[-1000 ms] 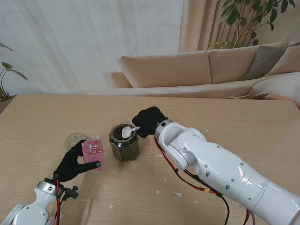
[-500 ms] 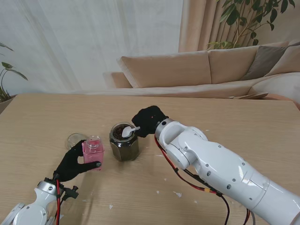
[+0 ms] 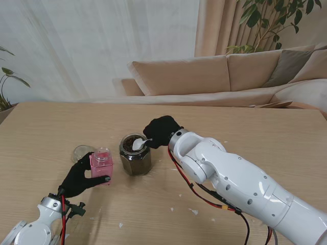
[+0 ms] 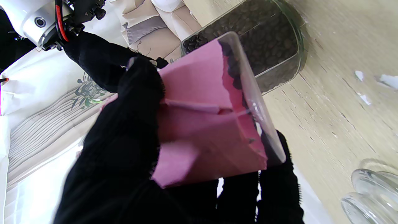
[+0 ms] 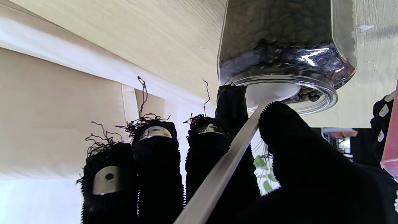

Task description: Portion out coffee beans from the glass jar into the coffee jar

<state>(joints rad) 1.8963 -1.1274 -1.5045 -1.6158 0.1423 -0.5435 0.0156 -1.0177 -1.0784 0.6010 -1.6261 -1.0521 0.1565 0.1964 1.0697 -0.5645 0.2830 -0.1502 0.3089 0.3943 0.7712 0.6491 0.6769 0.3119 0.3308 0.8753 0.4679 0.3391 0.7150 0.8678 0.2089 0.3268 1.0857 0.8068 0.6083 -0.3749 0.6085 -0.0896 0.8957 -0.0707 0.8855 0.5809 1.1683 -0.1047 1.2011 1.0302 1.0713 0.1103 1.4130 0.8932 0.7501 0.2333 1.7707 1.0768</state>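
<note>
A glass jar (image 3: 135, 155) full of dark coffee beans stands in the middle of the table, also seen in the wrist views (image 4: 264, 46) (image 5: 286, 40). My right hand (image 3: 162, 131) is shut on a white spoon (image 3: 139, 144) whose bowl (image 5: 270, 93) sits in the jar's mouth. My left hand (image 3: 80, 177) is shut on the small pink-labelled coffee jar (image 3: 101, 164), held to the left of the glass jar. In the left wrist view the pink jar (image 4: 214, 115) is tilted, with the glass jar's beans seen through its clear wall.
A clear glass lid (image 3: 83, 151) lies on the table just beyond the pink jar, also at the left wrist view's corner (image 4: 373, 193). Small white scraps (image 3: 193, 211) dot the table near me. A sofa (image 3: 214, 76) stands behind the table's far edge.
The spoon's bowl has dipped slightly lower into the jar mouth and the right hand has shifted a little. The left hand and pink jar have not moved.
</note>
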